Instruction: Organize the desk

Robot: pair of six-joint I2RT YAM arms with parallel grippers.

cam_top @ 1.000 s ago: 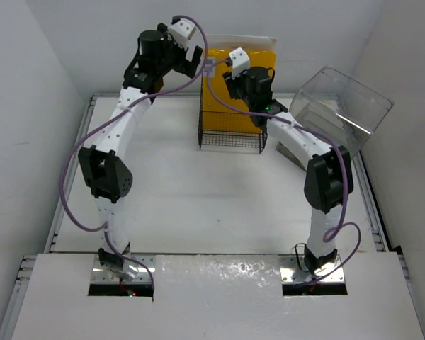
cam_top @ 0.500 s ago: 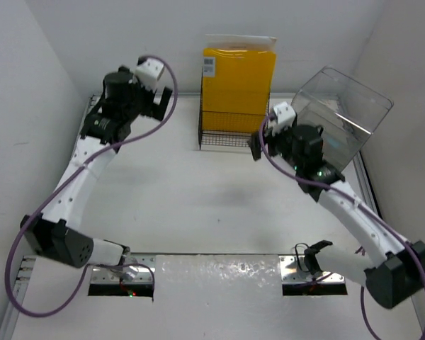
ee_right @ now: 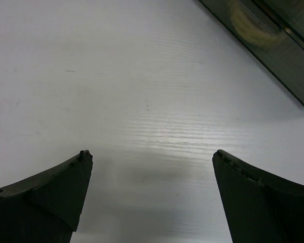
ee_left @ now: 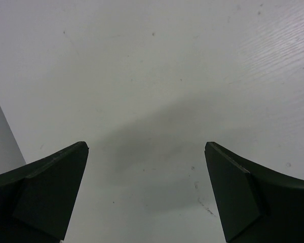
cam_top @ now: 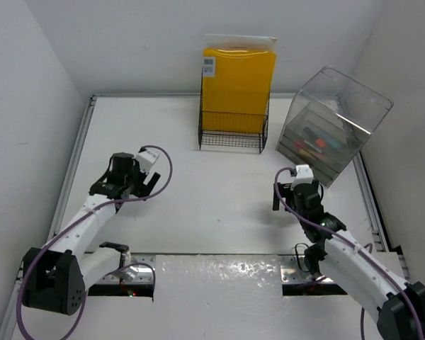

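Note:
The desk (cam_top: 212, 198) is a wide matte-white tabletop with silver rails. My left gripper (cam_top: 150, 185) hangs low over its left part, open and empty; the left wrist view shows only bare white desk (ee_left: 152, 76) between its two dark fingers (ee_left: 45, 187). My right gripper (cam_top: 278, 198) hangs low over the right part, open and empty; the right wrist view shows bare desk (ee_right: 142, 101) between its fingers (ee_right: 253, 197).
A black wire-mesh rack (cam_top: 232, 134) holding yellow folders (cam_top: 238, 88) stands at the back middle. A clear plastic drawer box (cam_top: 333, 124) with small items inside stands at the back right; its lower edge shows in the right wrist view (ee_right: 273, 45). Walls close in on both sides.
Both arms have drawn back from the rack and folded down toward the near edge. Both grippers now hang low over the desk, away from the rack and drawer box.

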